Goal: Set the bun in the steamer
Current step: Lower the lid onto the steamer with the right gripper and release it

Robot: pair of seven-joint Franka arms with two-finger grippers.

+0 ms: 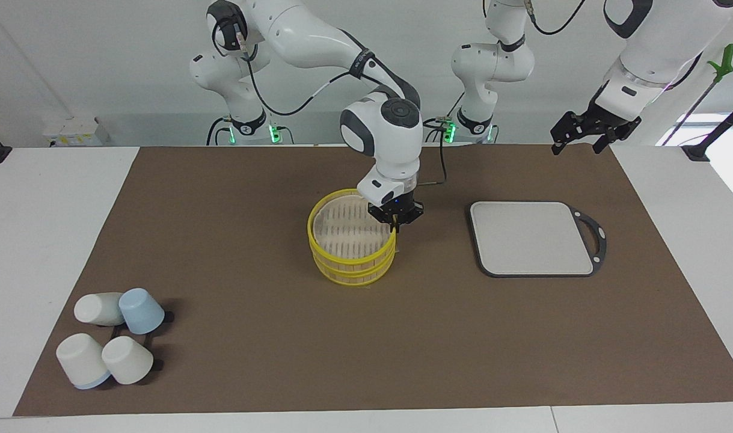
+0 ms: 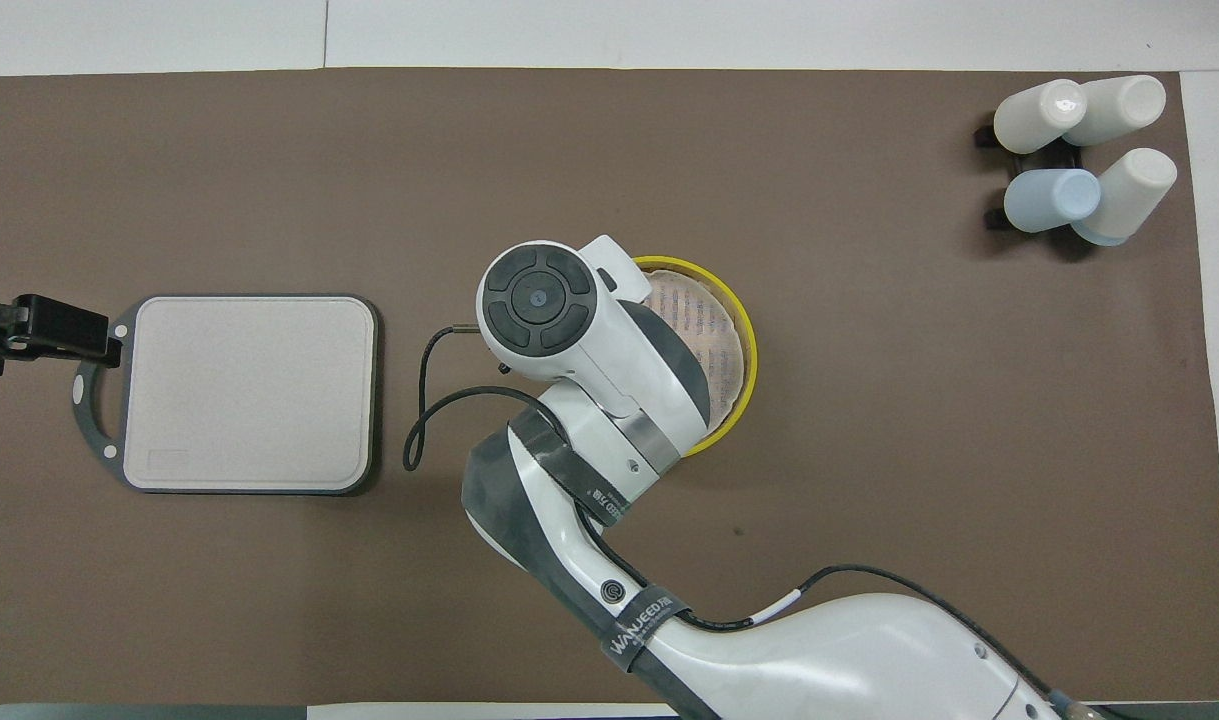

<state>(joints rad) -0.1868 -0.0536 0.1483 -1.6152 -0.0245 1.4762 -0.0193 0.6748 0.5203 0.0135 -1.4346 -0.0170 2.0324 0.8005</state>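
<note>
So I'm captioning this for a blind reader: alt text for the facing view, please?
The right gripper, jaws shut, sits at the rim of the yellow steamer at the middle of a brown mat. The left gripper waits in the air, jaws open, near a grey board; four cups stand apart.

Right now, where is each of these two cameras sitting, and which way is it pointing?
Facing view: high across the table, looking back at the robots; the whole right arm and part of the left show, the right gripper shut at the steamer rim, the left gripper open, waiting over the table edge.
Overhead view: above the robots' end, looking steeply down; the right arm covers part of the steamer, and only the left gripper tip shows.
Both share the steamer, grey board, cups and brown mat, half a turn apart.
</note>
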